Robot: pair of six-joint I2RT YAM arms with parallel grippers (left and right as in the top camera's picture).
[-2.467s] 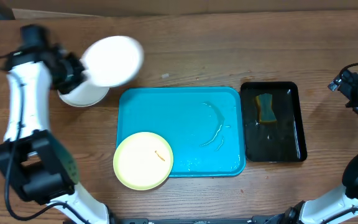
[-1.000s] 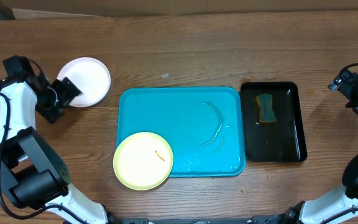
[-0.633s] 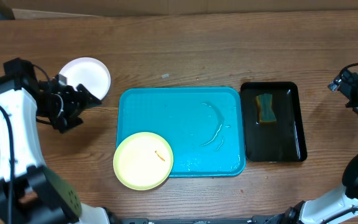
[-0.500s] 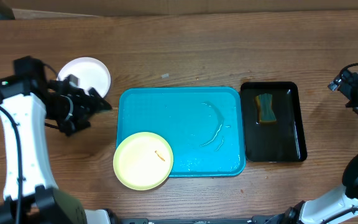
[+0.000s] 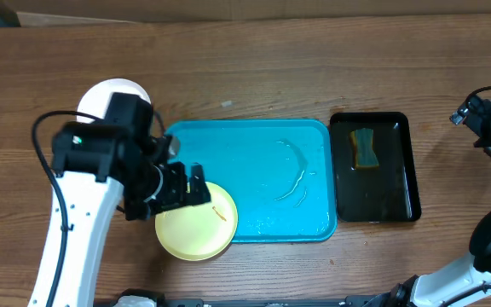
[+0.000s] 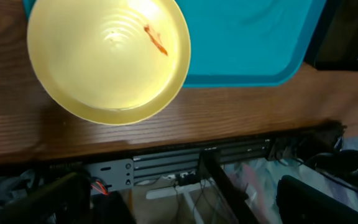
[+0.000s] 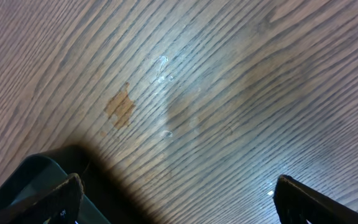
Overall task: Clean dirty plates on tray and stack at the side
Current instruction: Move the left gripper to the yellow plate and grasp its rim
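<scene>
The left arm (image 5: 79,205) bends forward, its left gripper (image 5: 200,182) spread wide and empty. Just ahead of its fingers lies the pale yellow-green round plate (image 6: 104,62), one orange streak (image 6: 156,39) inside, overhanging the corner of the bright cyan rectangular plastic tray (image 5: 245,153). The right gripper (image 7: 178,182) hangs spread too.

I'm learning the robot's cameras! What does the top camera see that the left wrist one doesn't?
Only overhead: the sponge and the white plate. Only left wrist: the metal rail and cables below the table edge. Both: the yellow plate with its orange streak, and the blue tray.
</scene>
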